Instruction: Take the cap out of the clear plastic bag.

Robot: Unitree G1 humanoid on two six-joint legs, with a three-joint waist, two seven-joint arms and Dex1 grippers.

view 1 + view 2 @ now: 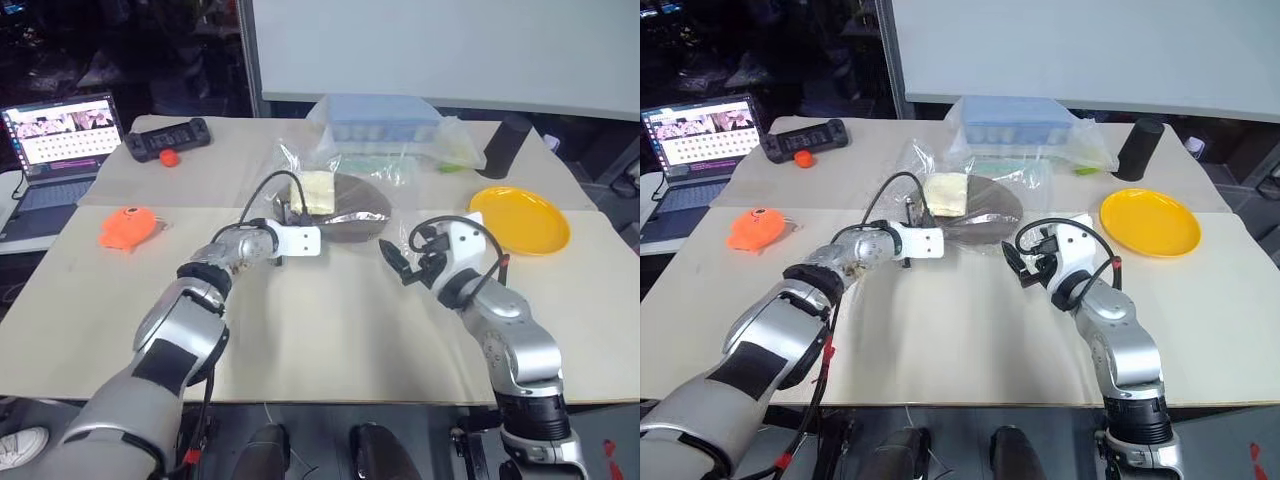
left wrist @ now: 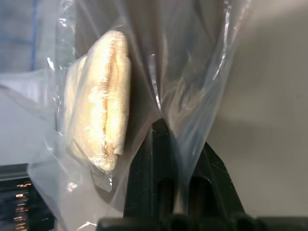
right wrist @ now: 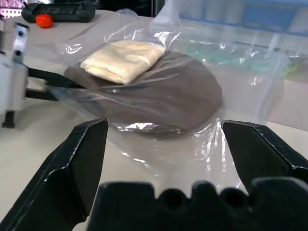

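Observation:
The dark brown cap (image 3: 168, 98) lies flat inside the clear plastic bag (image 3: 144, 33) at the middle of the table, with a pale yellow packet (image 3: 124, 58) on top of it. My left gripper (image 2: 182, 137) is at the bag's left edge, shut on a fold of the bag's film beside the packet (image 2: 103, 106); its black fingers (image 3: 53, 85) reach the cap's left rim. My right gripper (image 1: 405, 258) stands open just in front of the cap (image 1: 362, 210) and a little to its right, with nothing between its fingers (image 3: 82, 159).
A yellow plate (image 1: 520, 220) sits to the right, with a black cylinder (image 1: 503, 145) behind it. A blue-lidded box (image 1: 385, 120) in its own clear bag stands behind the cap. To the left are an orange toy (image 1: 128, 227), a black controller (image 1: 168, 138) and a laptop (image 1: 60, 140).

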